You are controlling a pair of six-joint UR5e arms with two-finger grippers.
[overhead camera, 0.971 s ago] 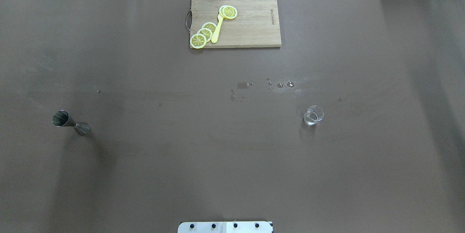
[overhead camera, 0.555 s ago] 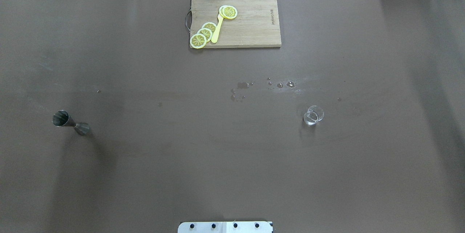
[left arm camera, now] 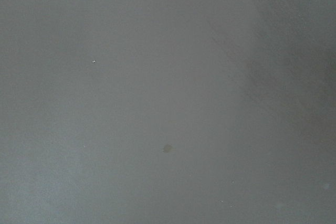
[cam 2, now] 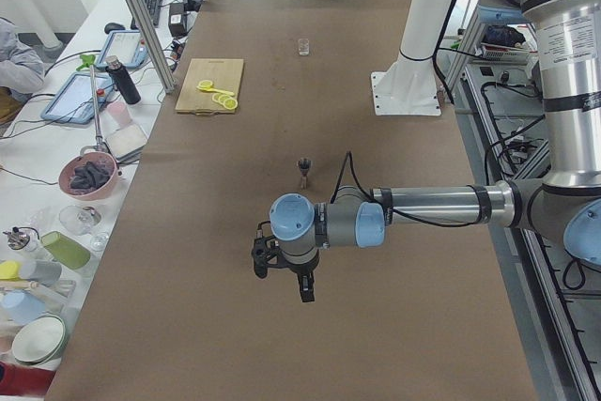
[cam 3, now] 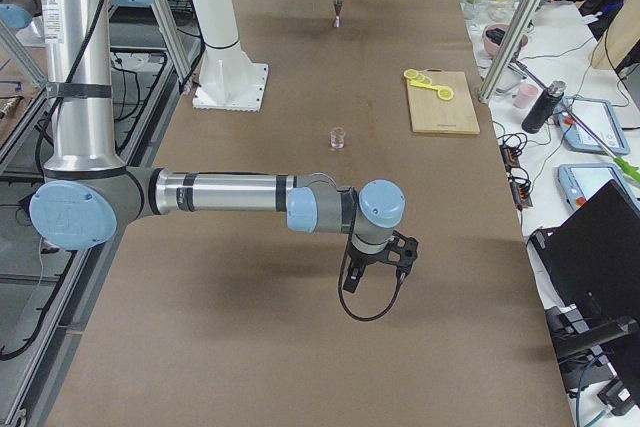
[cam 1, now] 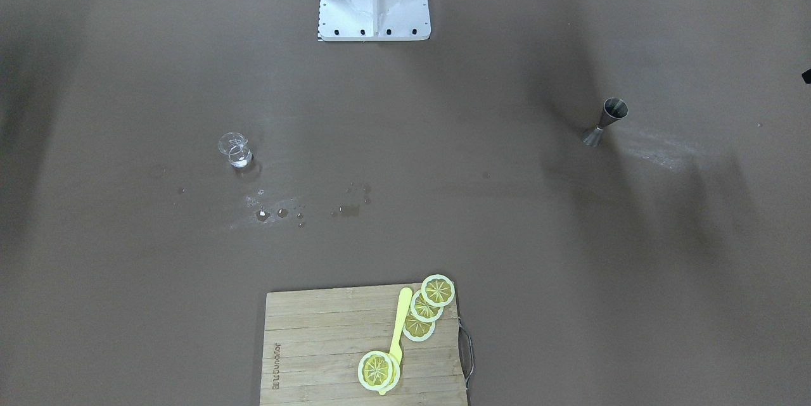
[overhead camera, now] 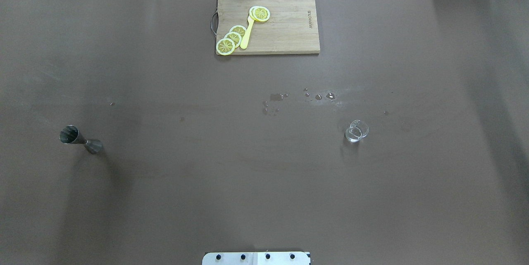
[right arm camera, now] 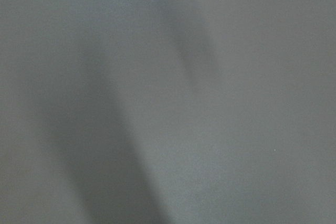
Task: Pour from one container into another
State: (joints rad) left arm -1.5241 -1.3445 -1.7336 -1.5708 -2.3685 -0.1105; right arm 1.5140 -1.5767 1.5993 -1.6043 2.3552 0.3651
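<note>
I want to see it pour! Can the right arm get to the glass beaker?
Probably yes. The beaker stands alone on the table, and nothing lies between it and the right arm.

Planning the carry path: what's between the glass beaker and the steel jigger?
Nothing: overhead view shows bare table cover between beaker and jigger; spilled drops sit off that line.

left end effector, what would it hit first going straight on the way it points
Probably the bare brown table cover: the left end effector points down at it, and its wrist view shows nothing else.
</note>
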